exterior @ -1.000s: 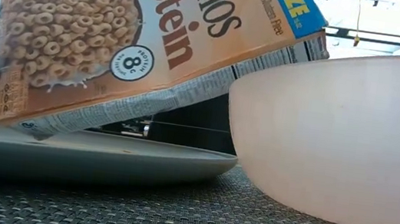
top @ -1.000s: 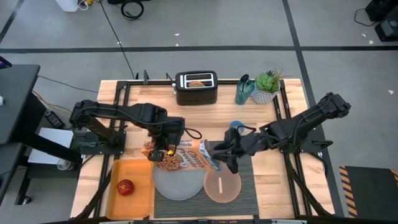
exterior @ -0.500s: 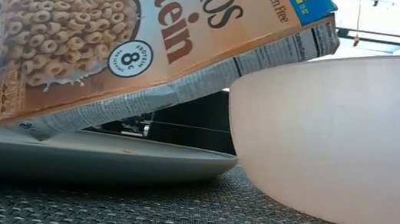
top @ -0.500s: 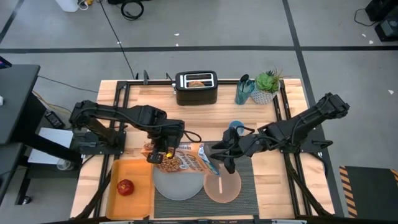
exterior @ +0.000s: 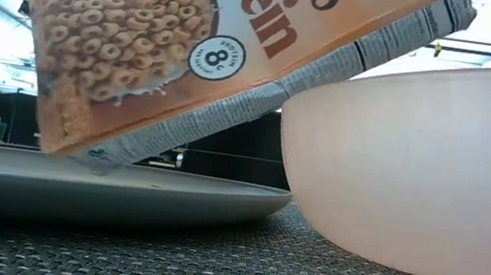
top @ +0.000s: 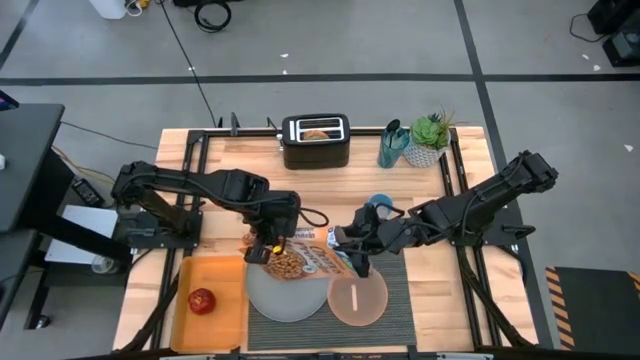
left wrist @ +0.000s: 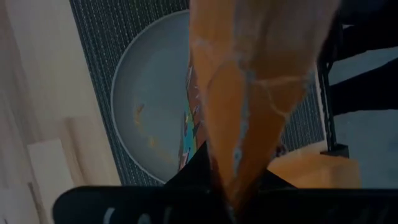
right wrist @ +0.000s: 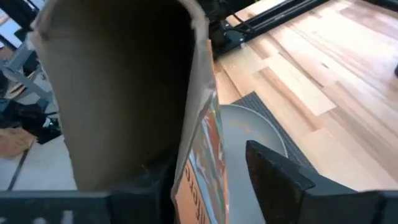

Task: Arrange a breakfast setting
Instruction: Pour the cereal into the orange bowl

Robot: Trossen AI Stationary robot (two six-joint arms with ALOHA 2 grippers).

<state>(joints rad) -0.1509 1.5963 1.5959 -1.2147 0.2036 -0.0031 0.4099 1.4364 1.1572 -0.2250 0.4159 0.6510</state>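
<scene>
An orange cereal box [top: 306, 260] hangs tilted over the pale blue-grey plate [top: 285, 298] and the pink bowl [top: 358, 298], which stand on the dark ribbed mat [top: 395, 290]. My left gripper [top: 268, 243] is shut on the box's left, lower end. My right gripper [top: 352, 252] is closing on its right, higher end. In the low view the box [exterior: 219, 49] slopes up above the bowl's rim [exterior: 425, 76]. The red apple [top: 203, 300] lies on the orange tray [top: 225, 290]. The bagel [top: 316, 131] sticks up from the toaster's slot. Dark spoons stand in the teal cup. My left gripper pinches the box's narrow edge [left wrist: 239, 155] at its lower end between its two fingers, coming from above. The box hangs clear of the plate [left wrist: 143, 93]. My right gripper is open around the box's opened end, with a brown flap [right wrist: 124, 93] standing up. One finger [right wrist: 277, 171] lies on the printed panel's side [right wrist: 202, 168]; the flap hides the other. This end is the higher one.
A black toaster [top: 316, 142] stands at the far edge, with a teal cup [top: 391, 148] and a potted plant [top: 430, 138] to its right. A small blue thing [top: 378, 203] sits behind my right arm. A few brown bits [left wrist: 149, 140] lie on the plate.
My left gripper has carried the box slightly toward the table's right edge, over the plate toward the bowl. The box has tipped steeper: its right end has risen above the bowl's rim and its lower corner has lifted higher above the plate.
</scene>
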